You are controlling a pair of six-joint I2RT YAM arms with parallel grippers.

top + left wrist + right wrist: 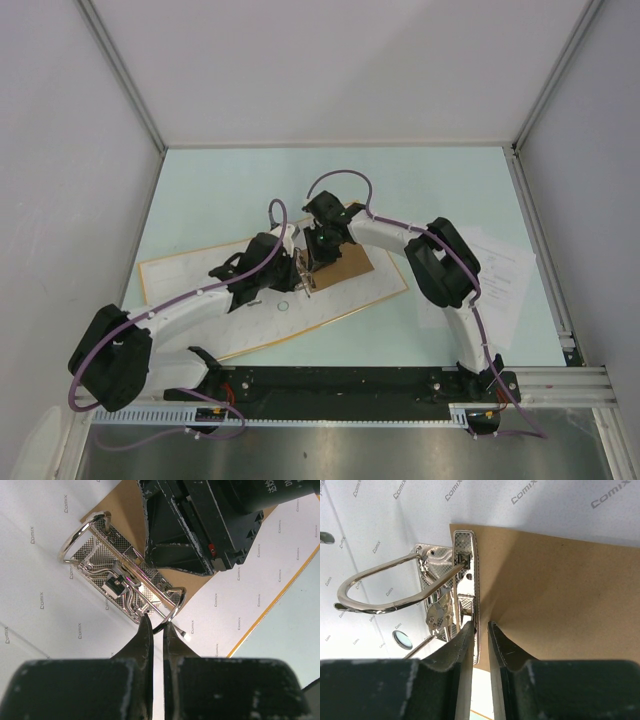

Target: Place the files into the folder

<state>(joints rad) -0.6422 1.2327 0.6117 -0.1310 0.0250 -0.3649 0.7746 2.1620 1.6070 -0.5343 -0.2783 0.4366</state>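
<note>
1. The left gripper (156,626) comes at the metal ring clip (117,587) from its left side. Its fingers are drawn together to a thin slit, clamped at the tips on the wire of the ring nearest them.
2. The folder (180,280) lies open and flat on the pale green table (400,180), and the clip stands right of the middle of its spread. The whitish lining shows, printed with repeated "Comix" marks, and an orange-yellow edge runs along the near side.
3. The clip is bolted to the lining. In the left wrist view its two rings stand up from a patterned base plate, and the ring by the left fingertips is closed.
4. The right gripper (480,626) reaches the clip from the far right. Its fingers stand only slightly apart, with the long edge of the base plate in the gap between them. I cannot tell whether they pinch it.
5. A brown card sheet (560,595) lies flat just right of the clip, running in under the plate's edge.
6. The files (505,270) lie on the table well to the right of the clip, outside the folder and partly under the right arm.
</note>
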